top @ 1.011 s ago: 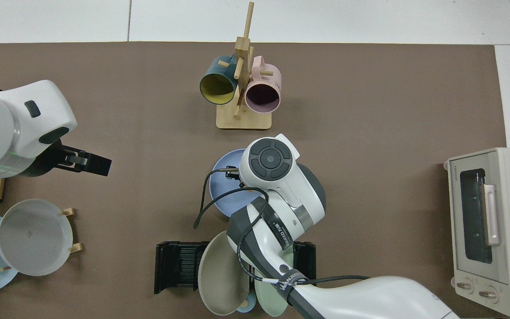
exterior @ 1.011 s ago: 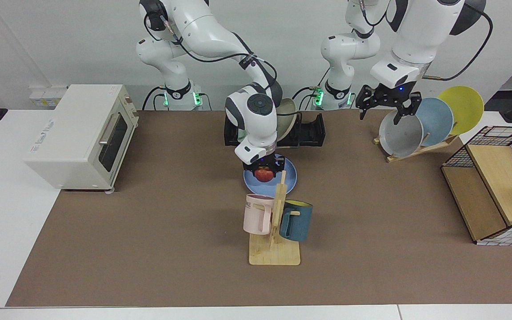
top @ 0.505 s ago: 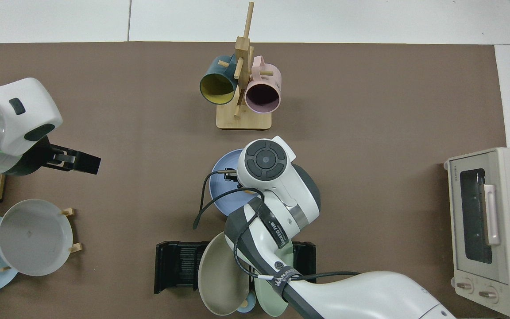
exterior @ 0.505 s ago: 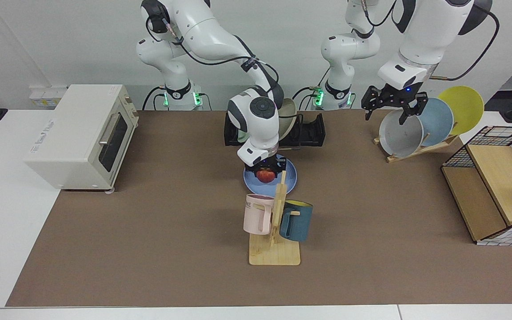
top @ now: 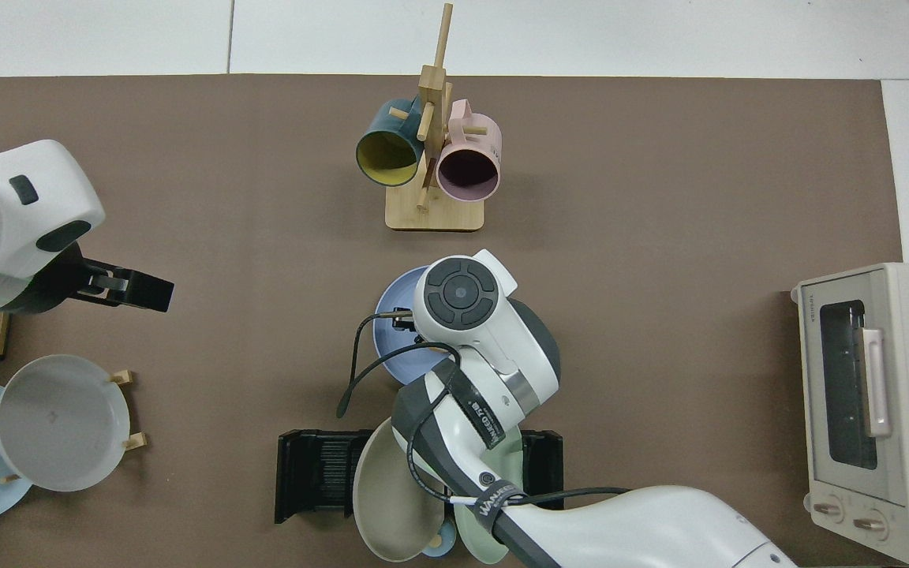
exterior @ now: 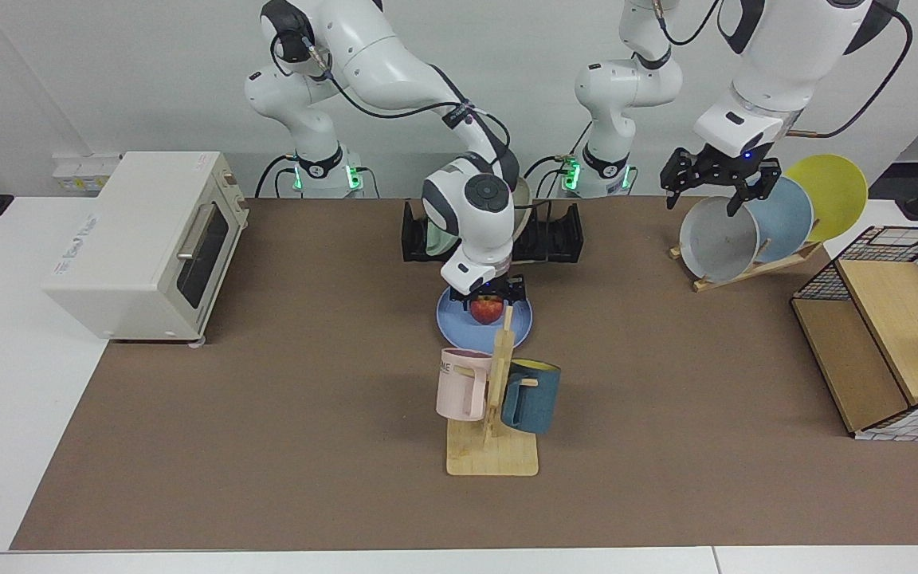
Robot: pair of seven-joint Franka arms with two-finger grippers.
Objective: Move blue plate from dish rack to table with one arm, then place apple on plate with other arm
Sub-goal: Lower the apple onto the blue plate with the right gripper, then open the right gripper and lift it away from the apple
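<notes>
With the apple resting on the blue plate, the right gripper, fingers spread, should rise straight up, while the empty, open left gripper waits.

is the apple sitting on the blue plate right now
Touching. In the facing view the apple rests on the blue plate, with no gap under it and plate rim showing around it. The right gripper sits open just above it.
</notes>
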